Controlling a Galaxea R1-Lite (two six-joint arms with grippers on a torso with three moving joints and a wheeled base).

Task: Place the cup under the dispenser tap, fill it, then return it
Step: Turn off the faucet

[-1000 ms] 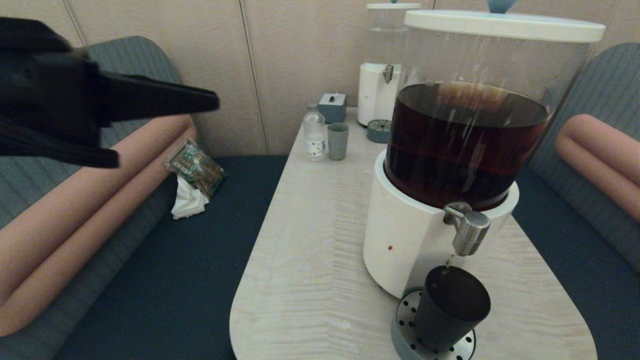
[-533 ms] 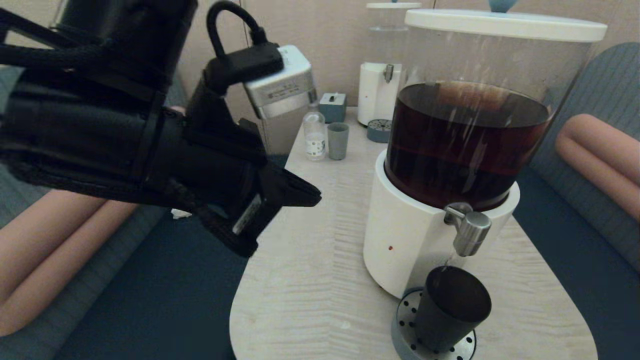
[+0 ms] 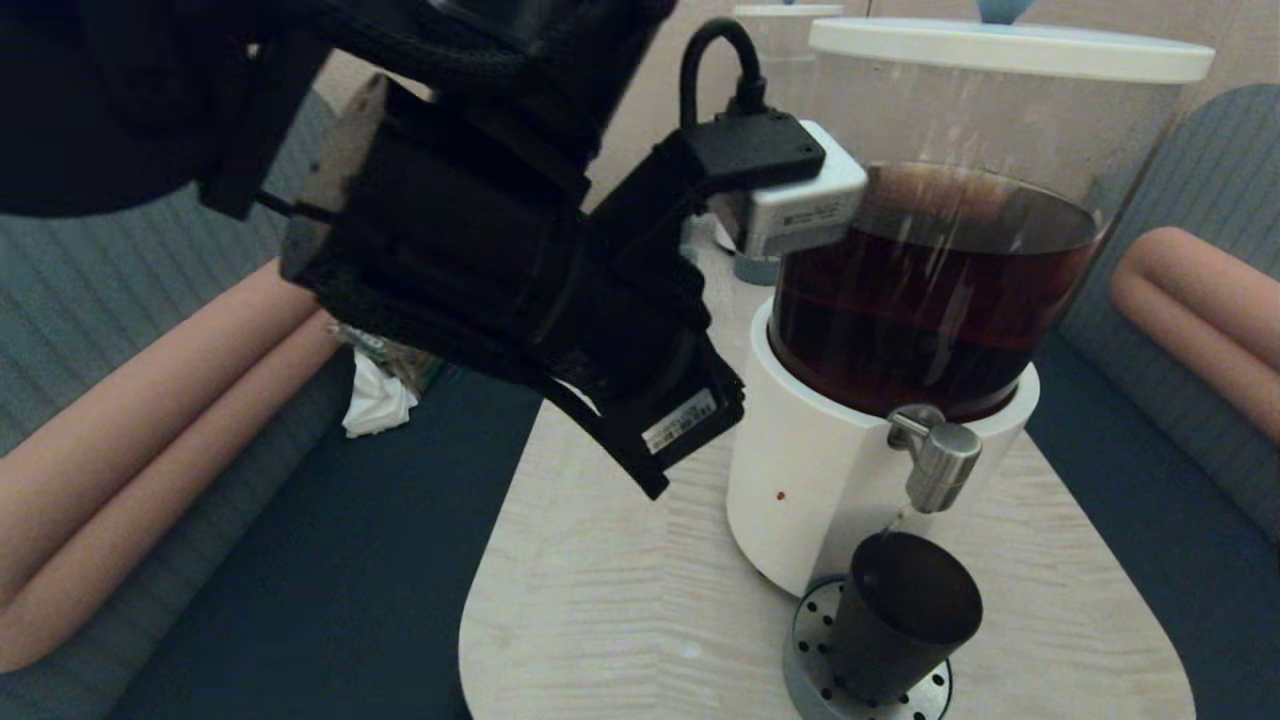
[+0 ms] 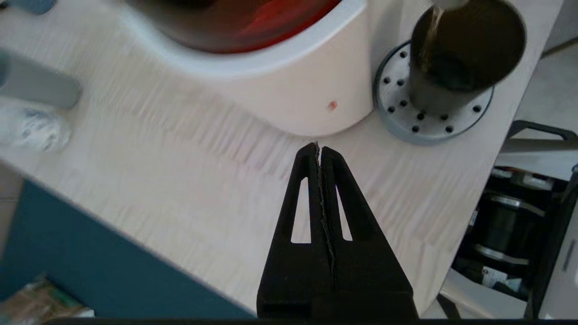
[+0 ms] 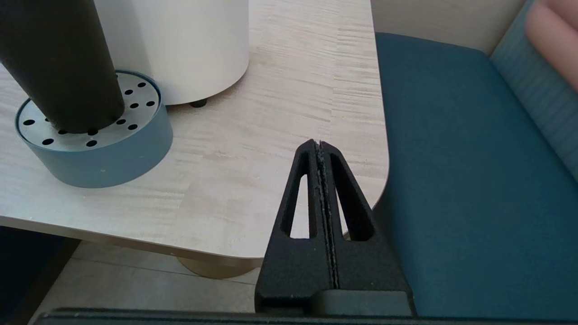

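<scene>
The black cup (image 3: 900, 620) stands on the round perforated drip tray (image 3: 812, 650), directly under the steel dispenser tap (image 3: 940, 465) of the big dispenser (image 3: 800, 490) holding dark brown liquid. A thin trickle seems to run from the tap into the cup. My left arm (image 3: 500, 250) hangs high over the table's left side, to the left of the dispenser. The left gripper (image 4: 319, 146) is shut and empty, pointing down at the tabletop beside the white base, well clear of the cup (image 4: 460, 58). My right gripper (image 5: 319, 143) is shut and empty over the table's near right corner, to the right of the cup (image 5: 58, 63).
A grey-green cup (image 4: 40, 85) and a small water bottle (image 4: 31, 131) stand further back on the table. The smaller clear dispenser (image 3: 775, 25) is mostly hidden by my arm. A snack packet and a tissue (image 3: 378, 400) lie on the left bench. Blue benches flank the table (image 3: 600, 620).
My left arm has swung in from the far left toward the dispenser and turned downward, now covering the bottle and grey-green cup in the head view. The black cup has stayed under the tap.
</scene>
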